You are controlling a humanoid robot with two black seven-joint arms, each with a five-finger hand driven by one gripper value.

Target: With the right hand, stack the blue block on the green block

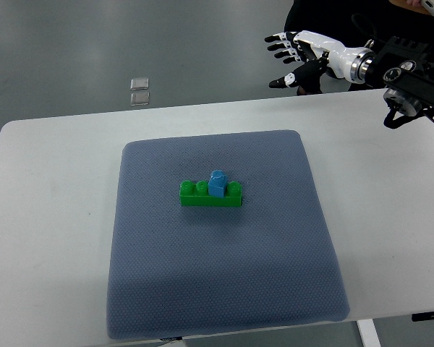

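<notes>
Already the blue block (pixel 217 183) sits on top of the green block (pixel 210 194), pressed onto the studs a little right of its middle, so by the look of it the stack is made. The right hand (pixel 295 56) hangs well apart from them, up past the far edge of the worktop (pixel 50 181), its fingers spread and holding nothing. From that hand the blocks lie down and to the left, toward the robot. No left hand shows. The green block's long axis runs left to right across the pad (pixel 224 289). Both blocks are hard, glossy plastic with round studs; the pad is a grey-blue, dimpled, soft-looking square with rounded corners, on a smooth white top.
</notes>
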